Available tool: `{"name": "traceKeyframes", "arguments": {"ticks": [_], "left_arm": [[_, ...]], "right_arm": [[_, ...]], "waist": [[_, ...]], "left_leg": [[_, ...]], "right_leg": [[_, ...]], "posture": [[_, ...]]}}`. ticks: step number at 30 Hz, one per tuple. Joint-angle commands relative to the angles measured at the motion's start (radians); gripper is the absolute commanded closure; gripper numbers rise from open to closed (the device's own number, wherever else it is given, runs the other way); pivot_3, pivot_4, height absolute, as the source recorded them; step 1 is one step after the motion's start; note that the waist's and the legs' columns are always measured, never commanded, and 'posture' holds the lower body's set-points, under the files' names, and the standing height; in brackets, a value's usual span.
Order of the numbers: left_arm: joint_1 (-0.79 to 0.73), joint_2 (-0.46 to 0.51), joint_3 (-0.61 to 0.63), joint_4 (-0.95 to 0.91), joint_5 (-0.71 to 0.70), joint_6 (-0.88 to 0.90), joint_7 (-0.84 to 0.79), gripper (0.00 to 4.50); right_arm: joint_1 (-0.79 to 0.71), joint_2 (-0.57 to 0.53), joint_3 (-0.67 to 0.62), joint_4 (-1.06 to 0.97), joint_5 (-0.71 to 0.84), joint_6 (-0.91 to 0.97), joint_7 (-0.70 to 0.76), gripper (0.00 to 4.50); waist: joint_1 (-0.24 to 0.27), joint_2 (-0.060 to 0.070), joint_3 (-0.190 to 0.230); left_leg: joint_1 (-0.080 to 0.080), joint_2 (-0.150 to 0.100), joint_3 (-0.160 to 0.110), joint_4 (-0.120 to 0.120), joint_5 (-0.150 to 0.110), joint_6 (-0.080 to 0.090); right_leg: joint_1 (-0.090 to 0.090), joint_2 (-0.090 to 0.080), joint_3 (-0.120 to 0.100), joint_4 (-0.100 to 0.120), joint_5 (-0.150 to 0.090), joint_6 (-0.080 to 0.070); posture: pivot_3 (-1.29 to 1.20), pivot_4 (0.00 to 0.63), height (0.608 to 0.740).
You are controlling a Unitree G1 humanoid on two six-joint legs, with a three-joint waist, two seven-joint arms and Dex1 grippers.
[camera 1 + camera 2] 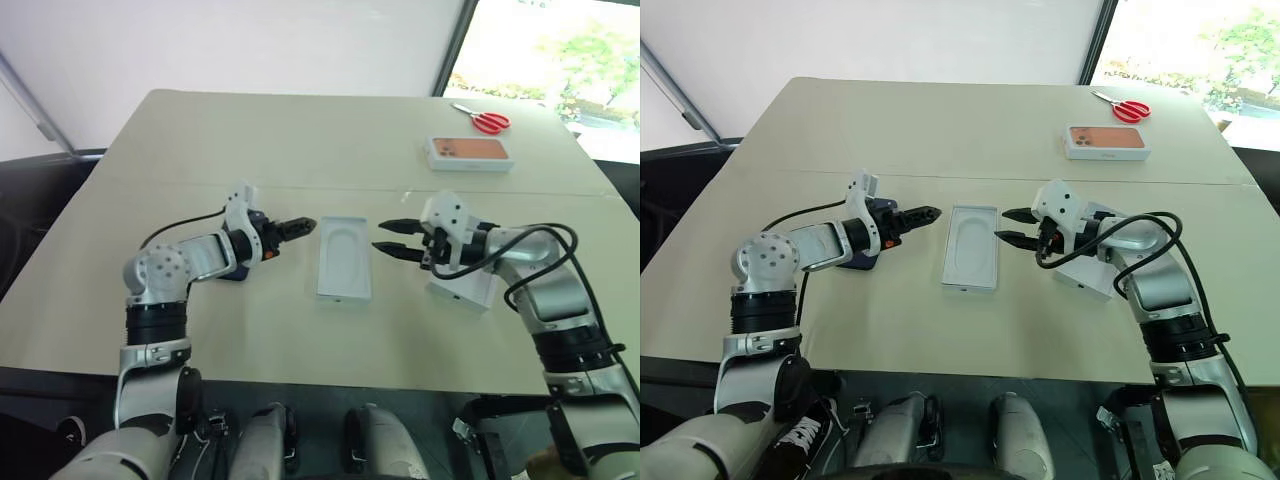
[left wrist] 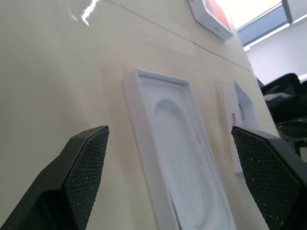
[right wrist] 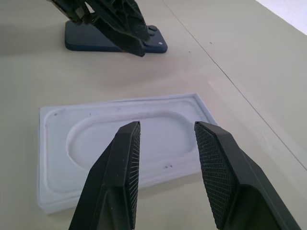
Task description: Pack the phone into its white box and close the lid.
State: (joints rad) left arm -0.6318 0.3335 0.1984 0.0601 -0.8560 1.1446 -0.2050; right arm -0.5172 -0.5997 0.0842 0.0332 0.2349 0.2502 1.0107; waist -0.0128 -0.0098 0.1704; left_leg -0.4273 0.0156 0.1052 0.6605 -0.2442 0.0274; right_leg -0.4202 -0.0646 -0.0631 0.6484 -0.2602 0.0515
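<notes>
Phone (image 3: 115,40): flat on table (image 1: 300,140), under my left arm, nothing holds it.
Insert (image 1: 344,257): white, rounded recess, between both grippers.
Left gripper (image 1: 298,227): jaws spread wide, empty, beside insert.
Right gripper (image 1: 392,240): jaws parted, empty, pointing at insert.
White box (image 1: 470,288): under my right arm.

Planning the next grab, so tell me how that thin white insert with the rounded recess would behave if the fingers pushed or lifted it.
The white insert looks thin and hollow, so probably light. Lying flat on the smooth table, it would likely slide rather than tip. Its thin raised rim may flex if pinched.
</notes>
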Motion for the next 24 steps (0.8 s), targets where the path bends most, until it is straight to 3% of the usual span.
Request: {"name": "traceKeyframes", "arguments": {"ticks": [1, 2, 9, 24], "left_arm": [[0.032, 0.037, -0.011, -0.087, 0.057, -0.115, -0.081, 0.13], [0.043, 0.049, -0.004, -0.097, 0.063, -0.138, -0.105, 0.13], [0.07, 0.102, 0.071, -0.073, 0.065, -0.164, -0.14, 0.13], [0.11, 0.062, 0.105, -0.129, 0.054, -0.17, -0.094, 0.13]], "right_arm": [[-0.024, 0.036, 0.055, -0.004, -0.072, -0.048, -0.054, 3.99], [-0.028, 0.037, 0.073, 0.017, -0.109, -0.08, -0.066, 4.47], [-0.039, 0.069, 0.202, 0.099, -0.246, -0.151, -0.088, 4.47], [-0.099, 0.158, 0.332, 0.252, -0.444, -0.244, -0.182, 4.47]], "waist": [[-0.001, 0.0, 0.0], [-0.001, 0.0, 0.0], [-0.001, 0.0, 0.0], [-0.003, 0.0, 0.0]], "left_leg": [[0.0, 0.0, 0.0, -0.001, 0.0, 0.0], [0.0, 0.0, 0.0, -0.001, 0.0, 0.0], [-0.001, 0.0, 0.0, -0.004, -0.001, 0.0], [0.0, 0.0, 0.0, -0.006, 0.005, -0.005]], "right_leg": [[0.0, 0.0, 0.0, 0.0, -0.001, -0.001], [-0.001, 0.0, 0.0, 0.0, -0.001, -0.001], [-0.003, 0.0, 0.0, 0.0, 0.0, -0.002], [-0.003, 0.0, 0.0, 0.0, 0.001, 0.0]], "posture": [[0.0, 0.15, 0.74], [0.0, 0.15, 0.74], [0.0, 0.15, 0.74], [0.0, 0.15, 0.74]]}}
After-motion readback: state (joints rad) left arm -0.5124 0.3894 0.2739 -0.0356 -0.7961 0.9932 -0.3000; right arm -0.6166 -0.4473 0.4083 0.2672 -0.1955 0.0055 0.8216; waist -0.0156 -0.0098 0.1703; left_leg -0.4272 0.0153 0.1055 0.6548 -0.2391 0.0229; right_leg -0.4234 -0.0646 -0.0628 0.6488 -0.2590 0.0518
